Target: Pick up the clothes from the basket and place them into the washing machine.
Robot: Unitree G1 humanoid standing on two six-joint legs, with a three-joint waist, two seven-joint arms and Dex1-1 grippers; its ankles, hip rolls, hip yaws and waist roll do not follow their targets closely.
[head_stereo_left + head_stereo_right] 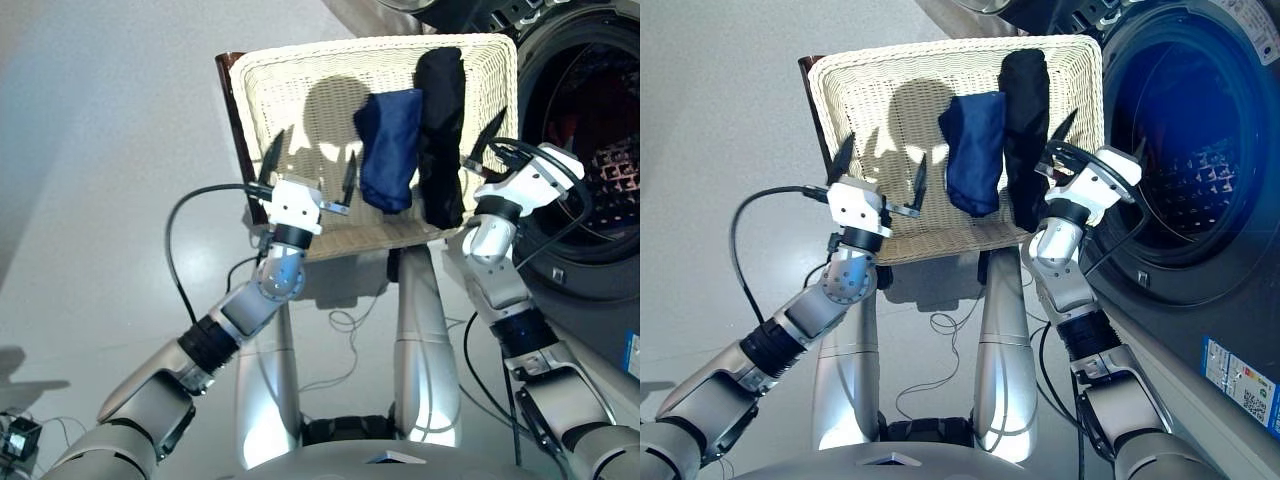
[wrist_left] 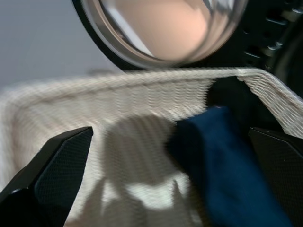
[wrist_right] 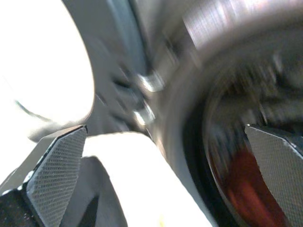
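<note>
The cream wicker basket [image 1: 300, 90] holds a navy blue garment [image 1: 390, 150] and, just to its right, a black garment [image 1: 440, 130], both lying as long strips. My left gripper [image 1: 312, 168] hovers open over the basket's near left part, a little left of the navy garment [image 2: 227, 161], holding nothing. Open and holding nothing as well, my right gripper [image 1: 488, 148] is at the basket's right edge beside the black garment, facing the washing machine [image 1: 1200, 260]. Something coral-red [image 3: 246, 189] lies inside the drum.
The round glass porthole door [image 2: 165, 28] stands beyond the basket's far rim. A black cable [image 1: 185, 215] loops out from my left wrist, and thin cords [image 1: 345, 320] lie on the grey floor under the basket. The door's dark frame is hinged to the machine.
</note>
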